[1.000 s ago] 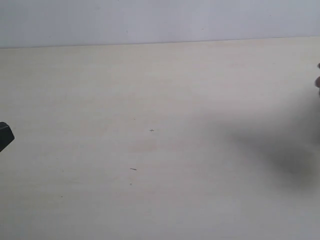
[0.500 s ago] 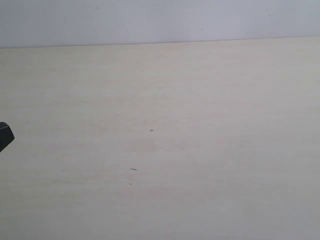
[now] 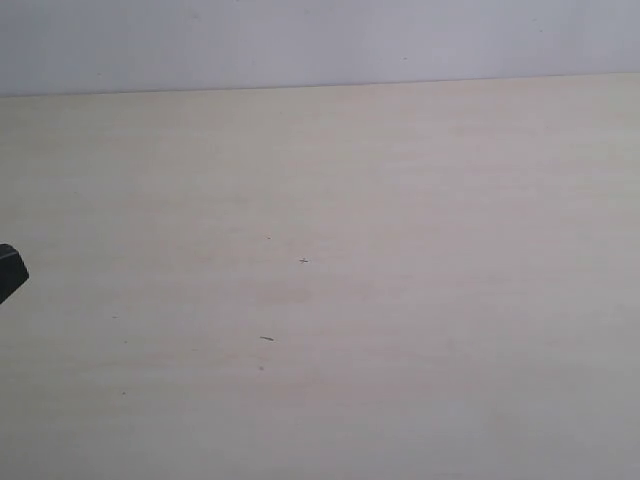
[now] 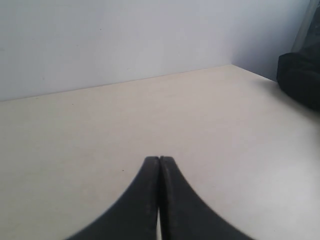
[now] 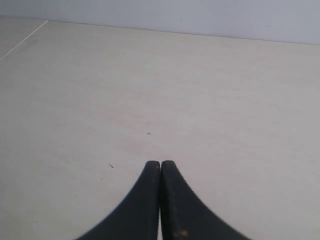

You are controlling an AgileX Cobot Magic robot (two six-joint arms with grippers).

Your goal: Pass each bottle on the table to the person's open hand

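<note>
Left fingers: the left gripper (image 4: 159, 161) has its two black fingers pressed flat together, with no gap and nothing between them.
Right fingers: the right gripper (image 5: 160, 164) is closed in the same way and carries nothing.
Under the fingers: only the bare pale table (image 3: 420, 180) lies there.
Left edge of the table: a small dark piece (image 3: 8, 270) shows in the exterior view, probably part of the left arm.
Far corner, left wrist view: a dark bulk (image 4: 300, 75) sits there; I cannot tell what it is.
Bottles: no bottle shows in any view, so I cannot say where they are.
Person's hand: not in view.
Just changed: one second ago a dark shape stood at the right edge and a wide shadow lay on that side of the table. Both are gone now, and the dark piece has not moved.
Meaning: something has drawn back from the right edge. With no bottle left on the table, the handing over looks finished.
Writing: none can be read; only tiny dark specks (image 3: 303, 261) lie near the middle.
</note>
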